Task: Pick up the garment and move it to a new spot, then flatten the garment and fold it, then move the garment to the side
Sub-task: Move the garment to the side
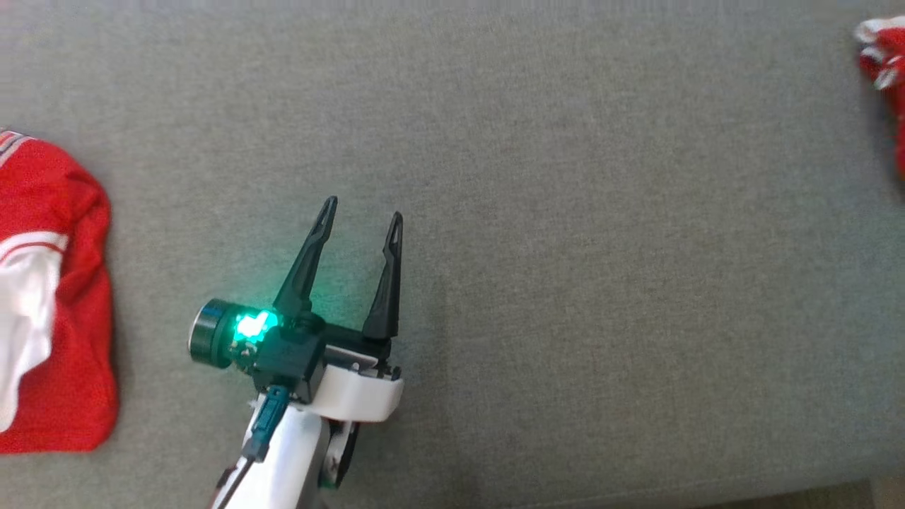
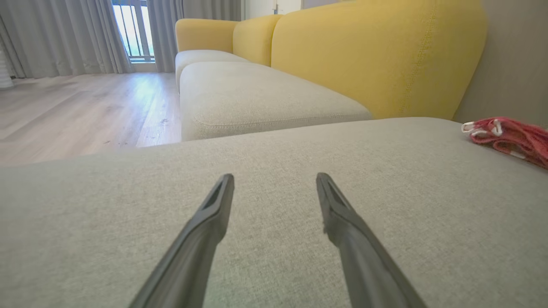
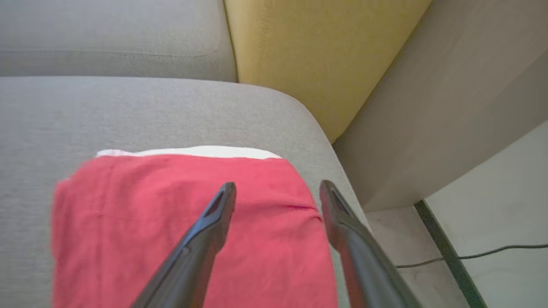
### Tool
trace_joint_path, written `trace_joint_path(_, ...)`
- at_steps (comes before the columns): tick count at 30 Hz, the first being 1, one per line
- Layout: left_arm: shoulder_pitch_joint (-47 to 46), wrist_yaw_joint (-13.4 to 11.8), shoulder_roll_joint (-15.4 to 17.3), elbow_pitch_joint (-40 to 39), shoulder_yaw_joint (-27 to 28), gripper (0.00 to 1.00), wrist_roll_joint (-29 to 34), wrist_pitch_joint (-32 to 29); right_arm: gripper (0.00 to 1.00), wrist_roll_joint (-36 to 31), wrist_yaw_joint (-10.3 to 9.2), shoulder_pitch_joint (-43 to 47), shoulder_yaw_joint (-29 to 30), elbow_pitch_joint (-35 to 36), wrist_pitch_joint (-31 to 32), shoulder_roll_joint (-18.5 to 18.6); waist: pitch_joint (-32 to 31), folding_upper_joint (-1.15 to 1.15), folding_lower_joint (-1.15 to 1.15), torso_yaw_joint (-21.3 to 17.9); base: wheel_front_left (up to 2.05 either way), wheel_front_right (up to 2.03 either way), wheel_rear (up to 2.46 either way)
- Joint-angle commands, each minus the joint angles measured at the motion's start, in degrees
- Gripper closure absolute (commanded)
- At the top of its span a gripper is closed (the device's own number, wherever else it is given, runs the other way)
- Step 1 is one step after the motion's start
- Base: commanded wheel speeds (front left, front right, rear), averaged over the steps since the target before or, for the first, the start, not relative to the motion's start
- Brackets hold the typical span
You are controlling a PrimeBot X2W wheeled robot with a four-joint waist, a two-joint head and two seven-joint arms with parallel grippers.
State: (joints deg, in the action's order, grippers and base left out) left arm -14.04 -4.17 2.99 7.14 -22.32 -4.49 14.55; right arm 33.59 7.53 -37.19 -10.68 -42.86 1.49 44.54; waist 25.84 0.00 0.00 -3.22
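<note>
Head: see left gripper spread wide, empty, over sofa cushion; red-white garment at left edge, crumpled red cloth far top right.
Left wrist: see crumpled red cloth well off to the side.
Right wrist: see right gripper wide open over folded garment by cushion corner, gripping nothing.
Reads as final set-aside step. Next: lift straight off, avoid snagging cloth.

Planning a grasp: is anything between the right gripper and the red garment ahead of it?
Nothing visible. The open right gripper points straight at the folded red garment lying on the grey cushion.
</note>
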Motion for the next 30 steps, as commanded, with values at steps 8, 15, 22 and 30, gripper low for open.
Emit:
trace_joint_path(8,4.3,-1.7,-0.1,-1.2,1.6,0.00,-2.5,0.4,0.00,-2.3,-0.04,7.3,-1.3,7.7,-1.9,-5.8,-11.2,0.00,0.00,2.8,0.00,0.00,0.00)
trace_joint_path(15,9.4,-3.2,-0.1,-1.0,2.6,0.00,-4.2,0.4,0.00,-3.7,-0.04,15.4,-4.8,11.8,-8.4,-15.3,-19.6,0.00,0.00,4.6,0.00,0.00,0.00)
trace_joint_path(22,14.4,-4.3,-0.1,-0.4,5.7,0.00,-5.1,0.4,0.00,-7.2,-0.04,23.7,-5.6,12.8,-16.0,-26.3,-27.0,0.00,0.00,5.7,0.00,0.00,0.00)
trace_joint_path(30,19.8,-4.8,-0.1,-0.5,7.8,0.00,-5.4,0.4,0.00,-12.0,-0.04,36.6,0.6,27.7,-16.5,-32.8,-32.9,0.00,0.00,5.0,0.00,0.00,0.00)
